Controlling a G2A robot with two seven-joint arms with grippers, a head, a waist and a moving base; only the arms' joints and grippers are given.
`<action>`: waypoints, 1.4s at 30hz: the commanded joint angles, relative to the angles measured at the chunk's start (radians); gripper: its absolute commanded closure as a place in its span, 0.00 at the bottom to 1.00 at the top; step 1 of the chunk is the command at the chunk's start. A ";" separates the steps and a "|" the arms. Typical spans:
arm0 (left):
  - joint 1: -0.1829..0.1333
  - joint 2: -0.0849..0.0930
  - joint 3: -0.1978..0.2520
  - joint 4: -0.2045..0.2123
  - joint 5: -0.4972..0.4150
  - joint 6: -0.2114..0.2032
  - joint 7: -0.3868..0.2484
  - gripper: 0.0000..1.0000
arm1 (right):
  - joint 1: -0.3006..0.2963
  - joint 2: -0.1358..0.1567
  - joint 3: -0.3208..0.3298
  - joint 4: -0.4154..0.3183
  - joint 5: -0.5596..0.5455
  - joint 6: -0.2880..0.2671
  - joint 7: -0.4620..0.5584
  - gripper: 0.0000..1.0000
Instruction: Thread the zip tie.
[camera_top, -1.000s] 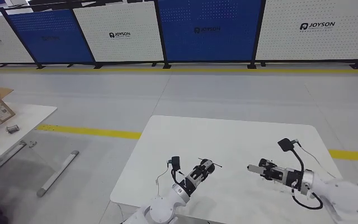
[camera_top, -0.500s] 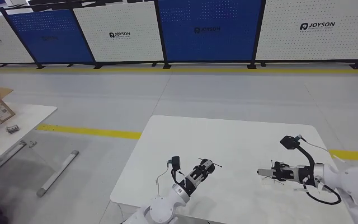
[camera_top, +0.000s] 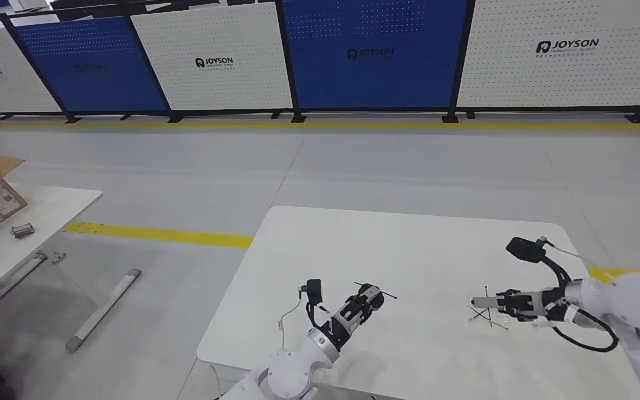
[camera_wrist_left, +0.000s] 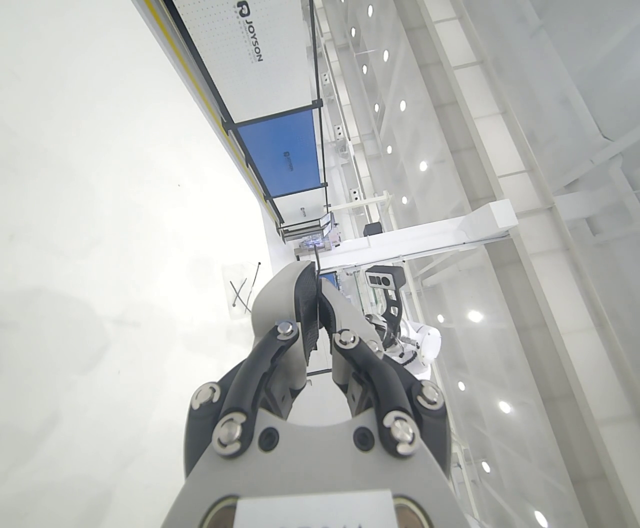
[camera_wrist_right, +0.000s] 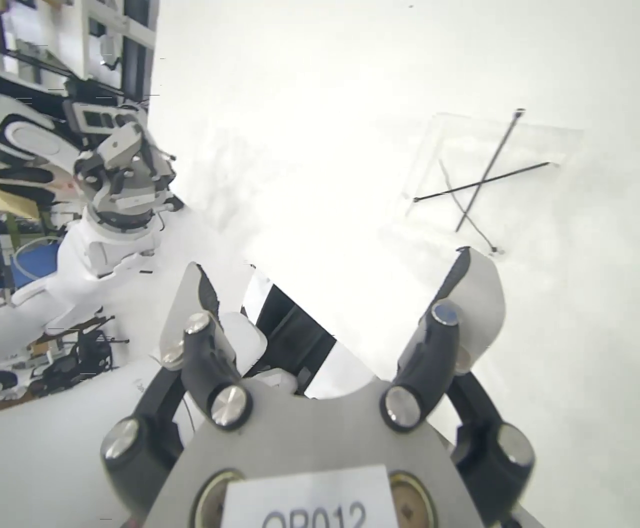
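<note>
White table (camera_top: 420, 250) on a pale shop floor, blue and white panels (camera_top: 375, 55) lined up behind it; on that surface the job looks barely begun. 1 black zip tie (camera_top: 376, 292) is pinched between the pads of the left gripper (camera_top: 366, 298), held above the table near its front edge; from the left wrist it reads as a thin straight strip poking out past the clenched fingertips; no loop shows, so I judge the tail has not yet entered the head; which end is gripped I cannot tell. About 3 loose ties (camera_wrist_right: 480, 185) lie crossed over one another on a clear sheet (camera_wrist_right: 550, 140) toward the table's right side, well apart from the held one; none of them looks threaded either. What is left, by my reading, is the whole threading: lining up a free end with a head and pushing 1 through the other. Farther out, the right gripper (camera_wrist_right: 332, 265) is spread wide and holds nothing, low over the table just beside the loose ties; its arm comes in from the right edge, forearm nearly level, pointing across toward the other arm; the left arm rises from the front edge, angled toward the table's far right.
</note>
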 joint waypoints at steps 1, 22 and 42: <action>0.000 0.000 0.000 0.000 0.000 0.000 0.000 1.00 | 0.040 -0.006 -0.064 0.022 -0.031 0.015 0.000 0.00; 0.000 0.000 0.000 0.000 0.000 0.000 0.000 1.00 | 0.160 -0.054 -0.231 0.188 -0.050 0.084 -0.045 0.00; 0.000 0.000 0.000 0.000 0.000 0.000 0.000 1.00 | 0.209 -0.055 -0.295 0.226 -0.143 0.123 0.000 0.00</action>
